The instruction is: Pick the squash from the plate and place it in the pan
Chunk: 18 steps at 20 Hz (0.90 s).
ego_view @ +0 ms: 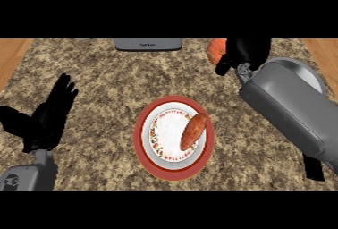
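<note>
An orange squash (214, 50) shows at the top of the head view, with my right hand (246, 53) curled round it and hiding most of it. The hand and squash hang left of the grey pan (315, 75), whose rim curves out from under my right forearm; the pan's inside is hidden. The red-rimmed white plate (148, 134) lies at the counter's middle, below and left of that hand. An elongated orange-brown vegetable (193, 132) lies on the plate's right side. My left hand (48, 117) rests open at the left, fingers up.
A flat grey object (148, 44) lies at the counter's far edge, left of the squash. Wooden surfaces (13, 51) border the speckled counter on both sides. My right forearm (293, 109) crosses the counter's right part.
</note>
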### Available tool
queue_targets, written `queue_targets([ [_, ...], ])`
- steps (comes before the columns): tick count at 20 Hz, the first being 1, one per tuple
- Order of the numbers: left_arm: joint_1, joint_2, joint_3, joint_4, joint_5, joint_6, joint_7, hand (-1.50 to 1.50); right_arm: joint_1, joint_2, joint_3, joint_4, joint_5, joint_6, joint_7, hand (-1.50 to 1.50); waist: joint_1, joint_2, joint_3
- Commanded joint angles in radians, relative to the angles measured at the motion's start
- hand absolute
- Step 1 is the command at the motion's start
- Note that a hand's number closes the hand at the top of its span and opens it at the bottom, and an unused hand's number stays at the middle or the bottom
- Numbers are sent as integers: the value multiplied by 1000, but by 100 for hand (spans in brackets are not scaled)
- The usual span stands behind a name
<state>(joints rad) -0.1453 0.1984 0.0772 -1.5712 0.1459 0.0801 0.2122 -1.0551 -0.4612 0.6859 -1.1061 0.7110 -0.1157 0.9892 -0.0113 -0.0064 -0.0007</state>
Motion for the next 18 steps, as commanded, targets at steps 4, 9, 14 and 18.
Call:
queue_targets([
  [4,-39,25,19,5,8,-26,8,0,25,-99,-168,49,39,-41,-40,150,16,8,1],
  [9,-6,-2,-5,-30,-21,6,35,0,188,-207,-268,47,30,-150,-192,150,14,7,1],
  [14,-29,2,18,37,-5,-30,-22,0,291,-251,-379,112,2,-255,-346,150,11,9,1],
  [18,-66,12,19,25,-4,-35,5,0,249,-256,-492,334,-65,-308,-557,150,28,14,2],
])
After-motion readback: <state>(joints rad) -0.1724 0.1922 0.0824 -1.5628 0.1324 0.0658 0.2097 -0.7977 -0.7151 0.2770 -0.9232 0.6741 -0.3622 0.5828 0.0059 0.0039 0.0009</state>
